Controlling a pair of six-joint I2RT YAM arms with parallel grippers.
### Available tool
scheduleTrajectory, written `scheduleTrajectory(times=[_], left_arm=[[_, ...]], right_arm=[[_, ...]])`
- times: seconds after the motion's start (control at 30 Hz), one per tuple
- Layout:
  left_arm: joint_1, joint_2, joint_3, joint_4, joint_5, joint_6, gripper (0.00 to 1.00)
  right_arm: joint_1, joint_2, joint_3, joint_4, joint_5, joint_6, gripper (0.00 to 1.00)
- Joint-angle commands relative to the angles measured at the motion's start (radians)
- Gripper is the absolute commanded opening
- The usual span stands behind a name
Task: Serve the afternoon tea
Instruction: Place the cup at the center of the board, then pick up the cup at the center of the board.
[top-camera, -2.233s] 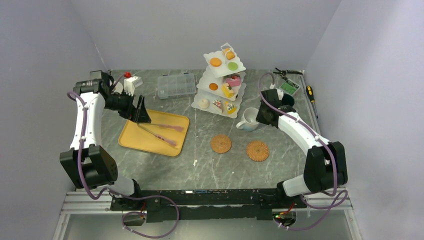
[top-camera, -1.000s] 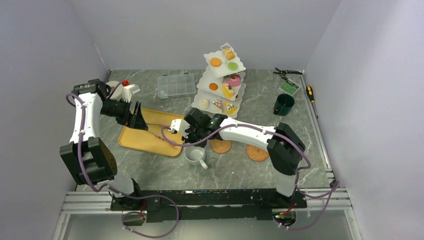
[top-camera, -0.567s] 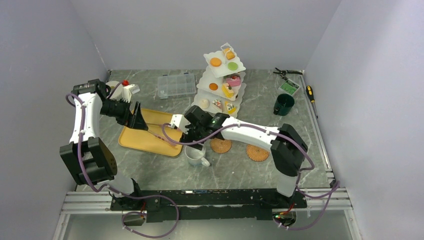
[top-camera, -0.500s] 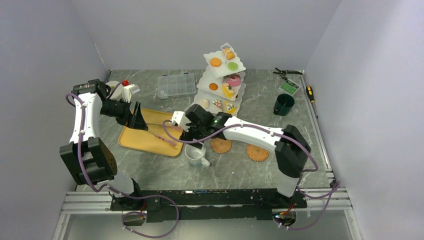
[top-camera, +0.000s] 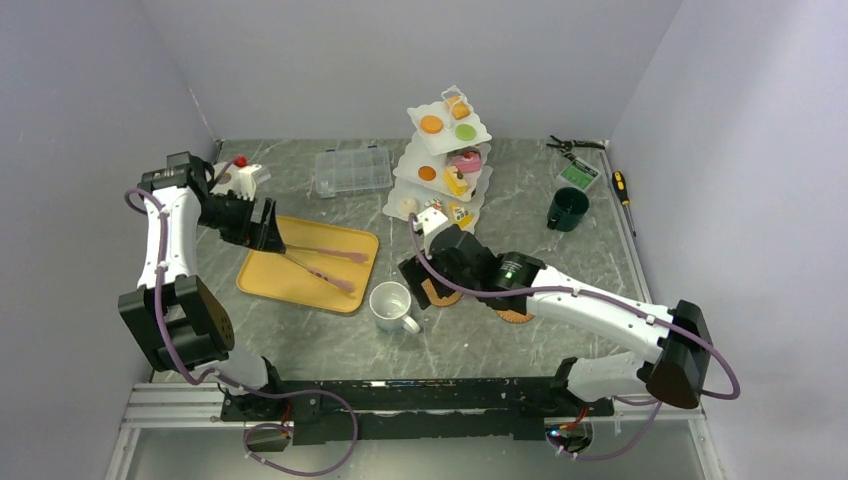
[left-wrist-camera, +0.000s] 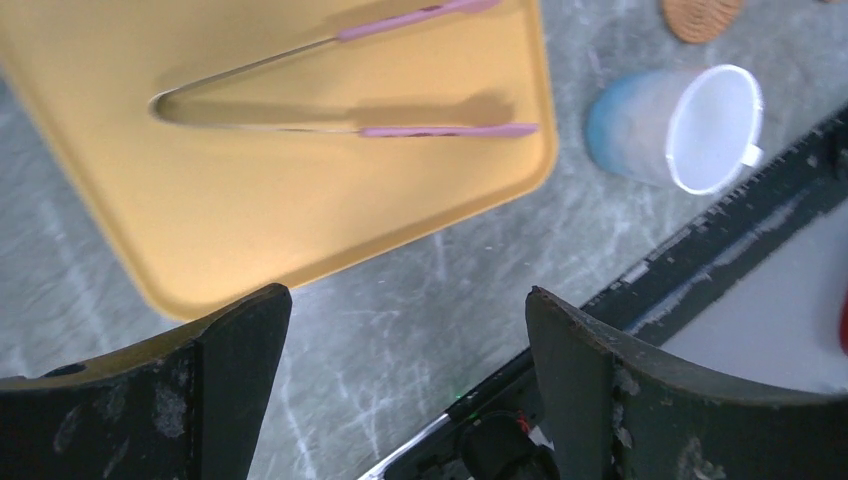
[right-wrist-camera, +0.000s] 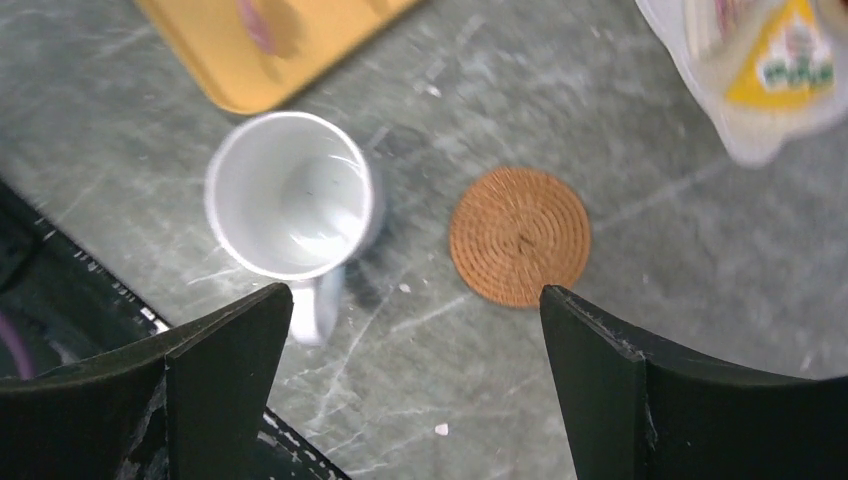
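**Right gripper (right-wrist-camera: 412, 300) lets go of the white mug (top-camera: 391, 305)**

It has drawn back toward the tiered stand (top-camera: 440, 160), jaws apart and empty. The mug stands upright on the table between the yellow tray (top-camera: 270, 275) and a cork coaster (right-wrist-camera: 519, 236), not on it. The left gripper (left-wrist-camera: 405, 292) hangs spread above the pink tongs (left-wrist-camera: 440, 130).

Grey marbled table (top-camera: 310, 335). Directly on it:
- yellow tray (top-camera: 262, 275) at left
- white mug (top-camera: 391, 305) upright, just beside the tray's near right corner
- cork coaster (right-wrist-camera: 519, 249) near that mug (a second one mostly hidden)
- white three-tier stand (top-camera: 393, 212) at back centre
- clear compartment box (top-camera: 352, 171) left of the stand
- dark-green mug (top-camera: 567, 209), pliers (top-camera: 570, 145) and screwdriver (top-camera: 623, 187) at back right
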Motion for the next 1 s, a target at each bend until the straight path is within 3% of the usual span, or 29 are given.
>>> scheduleTrajectory(times=[0.0, 0.13, 0.23, 0.37, 0.73, 0.97], left_arm=[[0.045, -0.029, 0.005, 0.119, -0.122, -0.089, 0.93], [0.091, -0.057, -0.024, 0.156, -0.103, -0.105, 0.94], [0.101, -0.073, -0.049, 0.193, -0.096, -0.121, 0.93], [0.101, -0.058, -0.020, 0.164, -0.081, -0.123, 0.93], [0.102, -0.082, -0.027, 0.123, -0.070, -0.082, 0.94], [0.103, -0.066, -0.005, 0.107, -0.080, -0.071, 0.93]], right_arm=[[0.002, -0.052, -0.069, -0.054, 0.223, 0.250, 1.00], [-0.008, -0.090, -0.118, 0.007, 0.217, 0.311, 1.00], [0.003, -0.070, -0.108, 0.035, 0.145, 0.242, 1.00], [0.086, -0.015, -0.084, 0.025, 0.183, 0.187, 0.99], [0.177, 0.141, -0.074, 0.137, 0.002, 0.077, 0.86], [0.183, 0.251, -0.051, 0.164, -0.012, 0.053, 0.72]])
